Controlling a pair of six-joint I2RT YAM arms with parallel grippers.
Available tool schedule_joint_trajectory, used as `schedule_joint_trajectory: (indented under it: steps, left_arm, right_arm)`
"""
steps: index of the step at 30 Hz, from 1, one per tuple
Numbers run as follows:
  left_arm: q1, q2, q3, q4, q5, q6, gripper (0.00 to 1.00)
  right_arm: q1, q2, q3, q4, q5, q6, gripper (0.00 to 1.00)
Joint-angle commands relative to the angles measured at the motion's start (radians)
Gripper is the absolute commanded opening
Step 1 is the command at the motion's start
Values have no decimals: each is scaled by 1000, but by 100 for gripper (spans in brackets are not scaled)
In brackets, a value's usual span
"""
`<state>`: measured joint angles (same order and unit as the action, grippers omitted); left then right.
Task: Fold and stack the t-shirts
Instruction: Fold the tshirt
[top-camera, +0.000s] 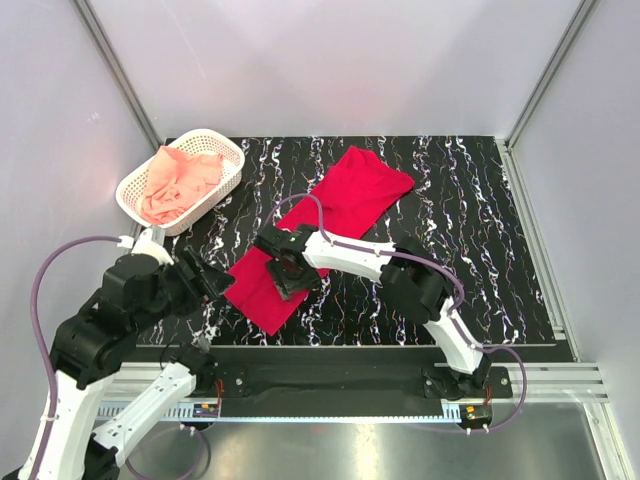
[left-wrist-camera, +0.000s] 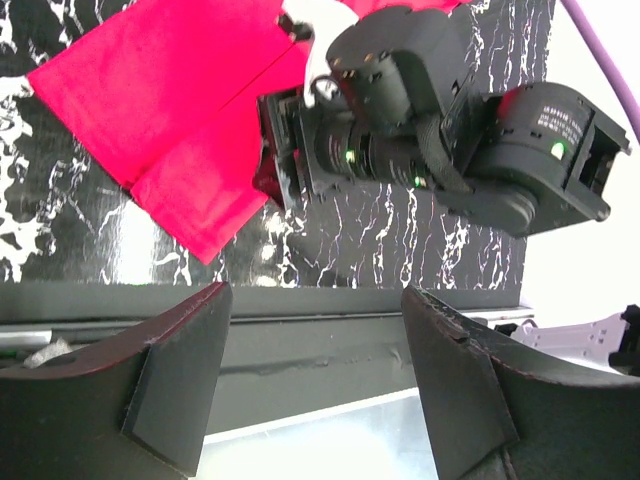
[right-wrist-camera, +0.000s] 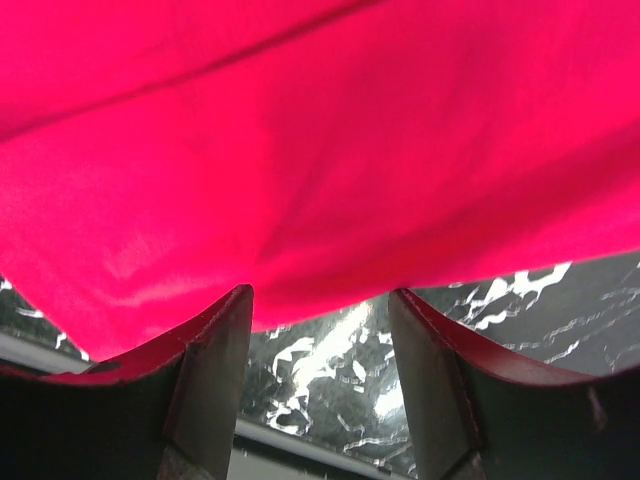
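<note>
Crimson red cloth t-shirt (top-camera: 352, 205) lies in a long strip on the black marbled bench (top-camera: 480, 230). The right hand (top-camera: 288, 272), fingers apart, meets its near end and should catch the edge squarely before pinching. The left hand (top-camera: 203, 273) hovers wide, empty.

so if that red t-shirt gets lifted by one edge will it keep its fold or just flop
Probably floppy: the red t-shirt lies flat as thin creased cloth, so it would likely sag from wherever it is pinched. Its folded layers look loose and may fall open. Pushed, it would likely bunch up rather than slide across the table.
</note>
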<state>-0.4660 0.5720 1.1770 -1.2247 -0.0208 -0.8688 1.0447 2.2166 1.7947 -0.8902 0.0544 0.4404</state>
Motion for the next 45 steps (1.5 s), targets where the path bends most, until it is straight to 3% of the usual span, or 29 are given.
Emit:
schedule_joint_trajectory:
  steps: [1, 9, 13, 17, 24, 30, 34, 39, 45]
  left_arm:
    - [3, -34, 10, -39, 15, -32, 74]
    - [3, -75, 15, -91, 15, -47, 75]
    - [3, -89, 9, -104, 15, -58, 74]
    - [3, -104, 6, -114, 15, -70, 75]
    - [3, -109, 7, -116, 39, -90, 75]
    - [3, -84, 30, -128, 33, -92, 75]
    - [3, -72, 13, -108, 42, -81, 75]
    - [3, -37, -43, -56, 68, -49, 75]
    - [3, 41, -94, 34, 110, 10, 75]
  right_arm:
    - [0, 21, 38, 51, 50, -25, 63]
    - [12, 28, 80, 19, 76, -16, 61]
    - [49, 34, 190, -137, 119, 29, 63]
    - [94, -12, 219, -122, 134, 43, 67]
    - [92, 141, 298, -115, 58, 0, 67]
    - [86, 126, 120, 11, 44, -17, 70]
    - [71, 52, -108, 91, 33, -22, 71]
    - [64, -138, -447, 174, 6, -5, 72]
    - [63, -353, -658, 180, 4, 12, 76]
